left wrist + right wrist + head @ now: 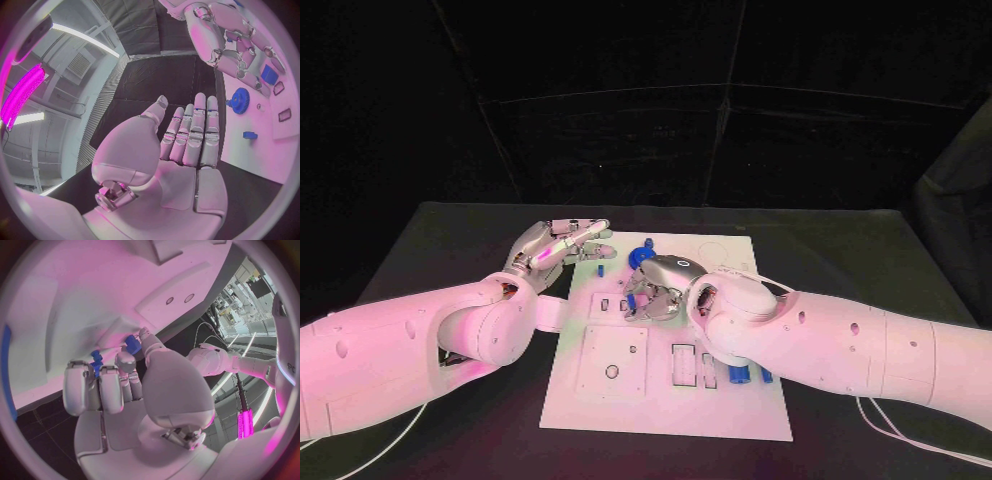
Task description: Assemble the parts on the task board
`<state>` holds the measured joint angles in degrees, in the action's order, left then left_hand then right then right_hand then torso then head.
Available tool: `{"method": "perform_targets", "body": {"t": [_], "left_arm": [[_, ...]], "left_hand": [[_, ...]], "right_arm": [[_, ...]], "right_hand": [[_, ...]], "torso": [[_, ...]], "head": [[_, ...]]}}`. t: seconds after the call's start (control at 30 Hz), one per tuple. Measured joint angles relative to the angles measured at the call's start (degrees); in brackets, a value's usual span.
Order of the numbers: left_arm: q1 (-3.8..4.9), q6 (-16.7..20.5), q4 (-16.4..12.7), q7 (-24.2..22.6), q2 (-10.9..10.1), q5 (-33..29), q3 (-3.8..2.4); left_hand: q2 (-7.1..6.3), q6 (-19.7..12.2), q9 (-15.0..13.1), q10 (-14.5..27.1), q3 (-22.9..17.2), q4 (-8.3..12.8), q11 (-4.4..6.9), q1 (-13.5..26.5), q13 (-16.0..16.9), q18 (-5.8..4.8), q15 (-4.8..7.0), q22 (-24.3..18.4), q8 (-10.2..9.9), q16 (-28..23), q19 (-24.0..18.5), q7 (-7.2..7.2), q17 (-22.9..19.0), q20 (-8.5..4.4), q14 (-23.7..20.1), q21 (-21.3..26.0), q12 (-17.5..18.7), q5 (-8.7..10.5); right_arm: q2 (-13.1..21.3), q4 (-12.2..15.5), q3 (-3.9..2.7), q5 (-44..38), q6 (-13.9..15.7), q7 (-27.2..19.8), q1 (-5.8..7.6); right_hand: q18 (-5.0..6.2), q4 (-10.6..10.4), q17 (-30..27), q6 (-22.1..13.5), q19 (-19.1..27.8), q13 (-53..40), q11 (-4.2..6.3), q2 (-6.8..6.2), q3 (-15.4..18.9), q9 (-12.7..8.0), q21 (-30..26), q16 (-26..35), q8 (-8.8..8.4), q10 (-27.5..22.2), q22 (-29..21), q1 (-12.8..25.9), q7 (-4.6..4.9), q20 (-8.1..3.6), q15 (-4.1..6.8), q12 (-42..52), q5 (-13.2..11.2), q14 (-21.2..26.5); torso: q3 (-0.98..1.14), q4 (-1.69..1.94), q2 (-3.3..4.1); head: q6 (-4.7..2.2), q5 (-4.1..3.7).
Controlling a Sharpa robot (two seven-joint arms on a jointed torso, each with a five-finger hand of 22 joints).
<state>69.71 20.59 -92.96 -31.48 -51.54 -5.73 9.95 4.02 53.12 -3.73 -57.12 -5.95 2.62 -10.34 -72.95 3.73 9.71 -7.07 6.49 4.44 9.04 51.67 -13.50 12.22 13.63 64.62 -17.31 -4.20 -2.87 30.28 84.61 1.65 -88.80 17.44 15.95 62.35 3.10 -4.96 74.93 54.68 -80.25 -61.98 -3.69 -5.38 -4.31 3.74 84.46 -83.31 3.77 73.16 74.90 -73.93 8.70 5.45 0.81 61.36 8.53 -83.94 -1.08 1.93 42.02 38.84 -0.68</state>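
The white board (pixel 668 400) lies mid-table. The right hand (pixel 656 288) hovers over its upper middle; the head and right wrist views show its fingers (pixel 128 362) curled by a blue part (pixel 132 343), though whether they grip it is unclear. The left hand (pixel 557 245), flat and empty, sits just off the board's left edge. A blue gear (pixel 239 100) shows in the left wrist view.

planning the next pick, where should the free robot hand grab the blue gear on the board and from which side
Grip the blue gear by its toothed rim, coming from straight above. It lies flat on the task board, so only the rim and top are exposed. The left robot hand, fingers straight and empty, is beside the board near it.
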Motion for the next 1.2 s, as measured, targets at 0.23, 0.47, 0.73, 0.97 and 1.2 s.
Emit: {"method": "perform_targets", "body": {"t": [0.23, 0.47, 0.73, 0.97, 1.2], "left_arm": [[0.0, -0.03, 0.05, 0.02, 0.03, 0.0, 0.0], [0.0, -0.15, 0.13, 0.06, 0.05, -0.01, 0.0], [-0.01, -1.11, 0.56, 0.5, -0.3, 1.25, 0.01], [1.2, -1.92, 1.93, 3.46, -1.1, 7.62, 0.04], [3.94, -3.92, 4.27, 14.78, -0.91, 18.04, 0.0]], "left_hand": [[0.0, 0.0, 0.0, 0.0, -0.17, 0.17, 0.0, 0.0, 0.0, 0.0, 0.0, -0.07, 0.0, 0.0, 0.0, 0.0, 0.05, 0.0, 0.0, 0.39, 0.0, 0.0], [0.27, 0.12, 0.0, 0.0, -0.39, 0.39, 0.0, -0.26, 0.0, 0.0, 0.0, -0.16, 0.0, -0.23, 0.0, 0.12, 0.11, 0.0, 0.0, 0.4, 0.0, 0.0], [0.06, 2.43, -0.2, -4.85, 0.0, 0.0, 1.45, 1.83, 0.75, 0.0, 1.1, -0.13, 0.59, 0.45, 2.17, 1.56, 1.35, -0.88, 2.81, -0.04, -1.86, 0.0], [-0.99, 7.74, -0.86, -15.39, 1.59, -1.27, 5.64, 4.22, 3.42, -0.01, 6.13, 3.08, 2.02, 10.16, 13.34, 4.63, 8.48, -5.83, 17.64, -7.03, -5.57, -0.23], [-0.98, 10.16, -3.08, -20.42, 4.84, -5.99, 8.38, 10.22, 10.23, -0.01, 8.81, 9.22, 3.05, 50.1, 20.87, 7.07, 44.23, -9.21, 19.43, -17.4, -11.8, -0.23]], "right_arm": [[0.06, -0.01, 0.16, 0.3, 2.65, -0.76, -0.21], [1.49, 1.53, 0.13, 1.11, 6.43, -4.66, -0.22], [8.52, 7.02, 0.1, 5.79, 9.72, -15.42, 0.27], [17.42, 12.75, -0.09, 14.26, 9.49, -23.3, 3.96], [23.34, 14.67, -0.21, 23.27, 7.47, -25.25, 6.9]], "right_hand": [[0.01, -2.3, 0.0, -3.23, 1.65, 4.26, -0.72, -0.29, 3.12, -0.04, -1.61, 1.71, 0.0, -3.21, -0.85, 0.29, 0.87, 1.01, -0.53, -3.95, 0.48, -0.11], [0.01, -2.6, -0.01, -3.29, 1.74, 4.95, -0.81, 0.2, 3.55, 0.01, -1.64, 1.85, 0.0, -3.48, -1.37, -0.65, 0.93, 1.08, -0.61, -4.36, 1.14, -0.2], [0.01, -2.46, -0.01, -3.99, 2.61, 5.63, -0.81, 0.7, 4.04, 0.07, -2.67, 2.3, 0.04, -3.88, -2.67, -2.5, 1.14, 1.08, -0.61, -4.65, 3.22, -0.2], [0.93, -0.8, -1.42, -1.49, 5.46, 7.06, -0.3, 2.46, 3.19, 0.6, -4.64, 4.04, 1.99, -4.8, -6.2, -6.53, 0.13, 0.68, -0.61, -5.61, 7.2, -0.2], [0.93, -1.24, -2.32, -1.29, 5.73, 7.19, -0.07, 2.13, 4.08, 0.59, -4.99, 4.64, 2.37, -4.57, -6.95, -6.2, -0.07, 0.57, -0.61, -5.69, 5.99, -0.2]], "torso": [[0.0, -0.01, 0.01], [0.03, -0.01, 0.0], [0.04, -0.14, -0.12], [0.29, -0.49, -0.71], [0.77, -0.82, -1.85]], "head": [[-0.05, -0.08], [-0.14, -0.05], [-0.35, -0.06], [-0.43, 0.47], [-0.2, 1.13]]}}
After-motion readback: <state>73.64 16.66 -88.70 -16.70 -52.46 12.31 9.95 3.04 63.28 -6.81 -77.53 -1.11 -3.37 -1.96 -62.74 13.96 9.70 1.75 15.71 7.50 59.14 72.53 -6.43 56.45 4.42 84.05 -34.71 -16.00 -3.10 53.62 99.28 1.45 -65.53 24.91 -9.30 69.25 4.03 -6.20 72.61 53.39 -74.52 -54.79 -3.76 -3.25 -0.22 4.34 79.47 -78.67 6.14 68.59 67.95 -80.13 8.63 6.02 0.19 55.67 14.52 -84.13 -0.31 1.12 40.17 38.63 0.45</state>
